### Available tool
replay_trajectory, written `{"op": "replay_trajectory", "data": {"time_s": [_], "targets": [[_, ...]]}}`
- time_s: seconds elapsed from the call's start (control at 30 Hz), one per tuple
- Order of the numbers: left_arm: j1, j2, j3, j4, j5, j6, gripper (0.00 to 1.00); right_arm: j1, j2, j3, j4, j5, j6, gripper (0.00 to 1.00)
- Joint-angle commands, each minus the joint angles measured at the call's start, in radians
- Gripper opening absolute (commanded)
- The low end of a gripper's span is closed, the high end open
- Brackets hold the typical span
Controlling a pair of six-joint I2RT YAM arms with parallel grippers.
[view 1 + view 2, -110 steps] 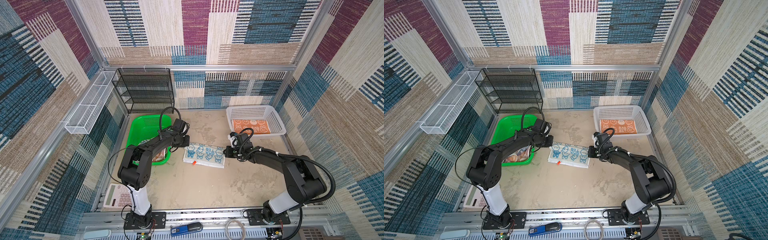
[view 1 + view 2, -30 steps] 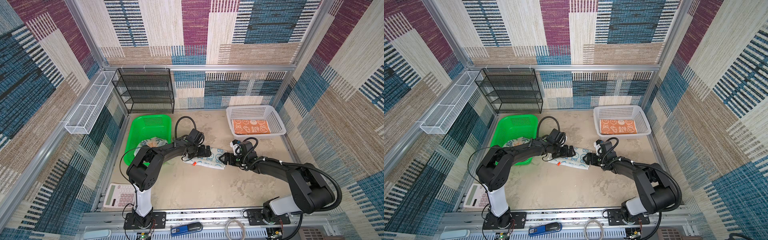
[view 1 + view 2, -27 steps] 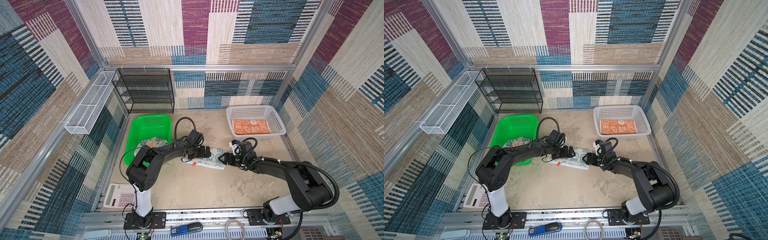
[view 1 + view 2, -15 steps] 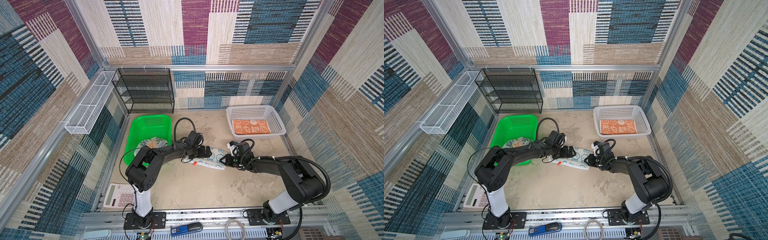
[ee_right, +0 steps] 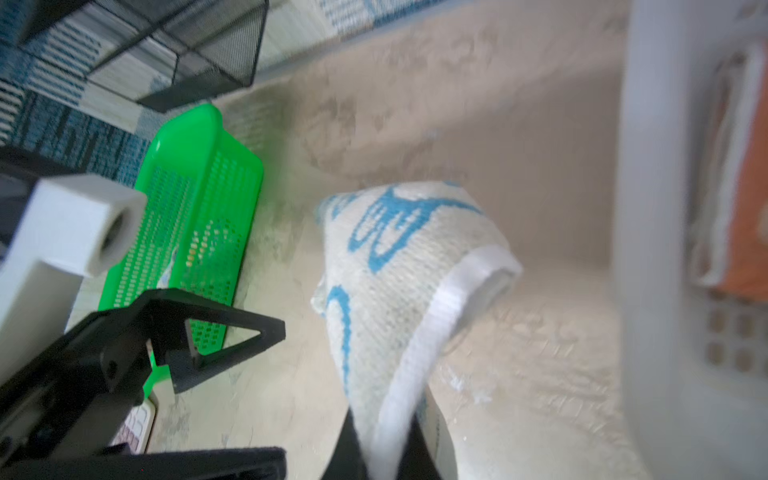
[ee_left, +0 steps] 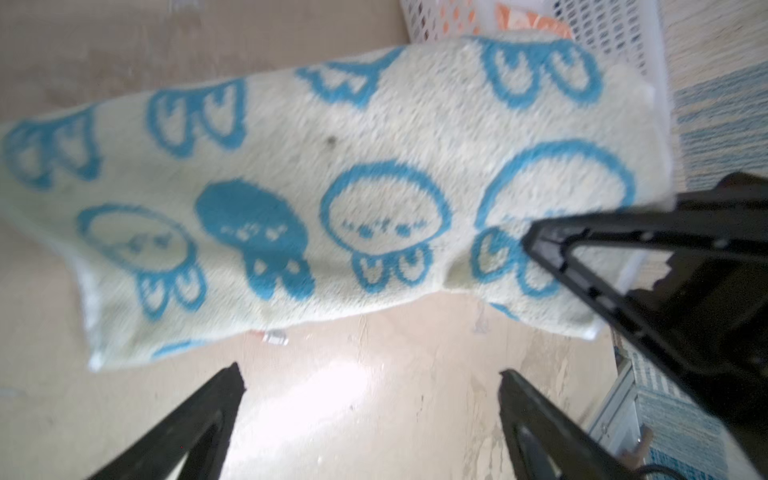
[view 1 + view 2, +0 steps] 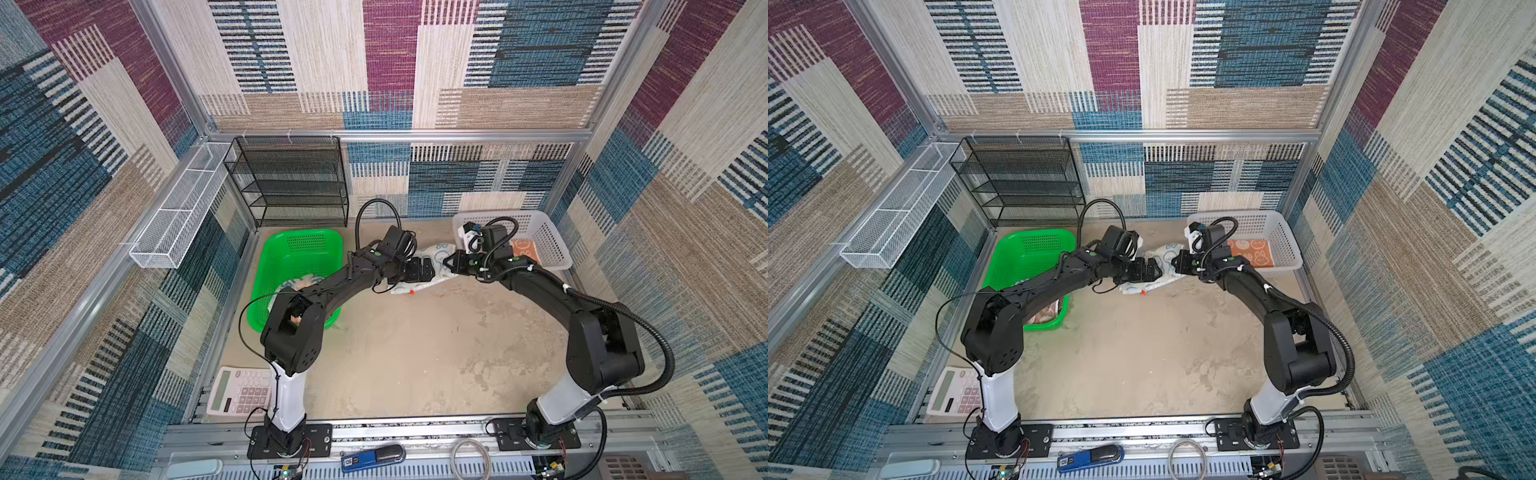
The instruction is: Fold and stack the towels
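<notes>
The blue rabbit towel (image 7: 433,254) (image 7: 1163,254) (image 6: 332,187) shows its pale side with blue rabbits. My right gripper (image 7: 451,262) (image 7: 1178,262) (image 5: 382,436) is shut on the towel's right edge and holds that end off the table. The towel's other end (image 7: 409,287) hangs above the table. My left gripper (image 7: 420,269) (image 7: 1148,269) (image 6: 370,374) is open just beside the towel, with only bare table between its fingers (image 6: 199,415). The orange towel (image 7: 524,249) (image 7: 1252,252) lies folded in the white basket (image 7: 552,245). A crumpled pale towel (image 7: 297,284) lies in the green basket (image 7: 299,249).
A black wire rack (image 7: 291,183) stands at the back left, with a white wire shelf (image 7: 183,208) on the left wall. A calculator (image 7: 241,390) lies at the front left. The white basket's wall (image 5: 665,208) is close beside the lifted towel.
My right gripper closed on the blue towel's right edge and lifted it up and back toward the white basket. The left gripper opened beside the towel.
</notes>
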Motion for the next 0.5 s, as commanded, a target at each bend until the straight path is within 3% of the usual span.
{"op": "replay_trajectory", "data": {"time_s": [0.0,0.2,0.47], "targets": [[0.002,0.043,0.113,-0.087,-0.003,0.061,0.99,-0.058,0.049,0.146,-0.142,-0.039,-0.096,0.0],[0.001,0.129,0.289,-0.125,0.031,0.065,0.99,-0.188,0.208,0.419,-0.328,-0.075,-0.218,0.0],[0.003,0.187,0.361,-0.166,0.024,0.084,0.99,-0.263,0.341,0.479,-0.383,-0.021,-0.298,0.0]]}}
